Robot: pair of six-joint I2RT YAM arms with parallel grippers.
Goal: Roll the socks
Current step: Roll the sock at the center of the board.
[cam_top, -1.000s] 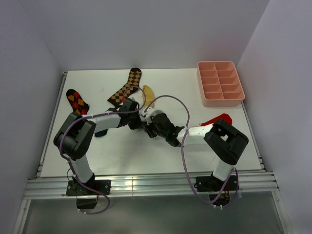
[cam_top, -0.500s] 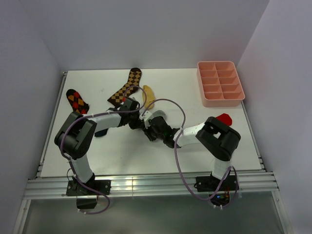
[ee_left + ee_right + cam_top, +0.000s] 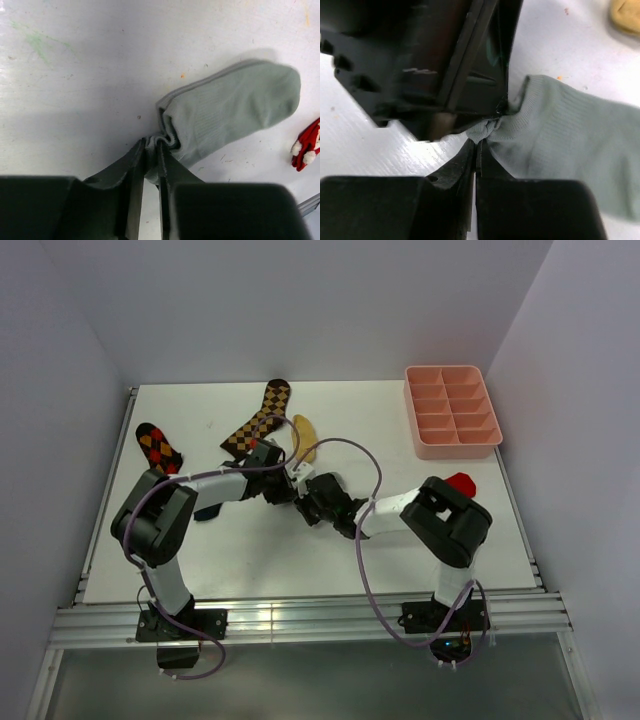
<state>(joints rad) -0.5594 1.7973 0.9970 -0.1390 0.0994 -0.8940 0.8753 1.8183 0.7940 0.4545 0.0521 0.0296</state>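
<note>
Grey sock [image 3: 235,112] pinched by left hand [image 3: 152,143] and right hand [image 3: 476,143]; right elbow [image 3: 447,517] now closer.

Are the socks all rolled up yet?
None looks rolled yet. The left end effector and the right end effector both pinch the cuff of the grey sock, which lies flat and unrolled. The yellow sock lies apart, untouched, waiting its turn.
</note>
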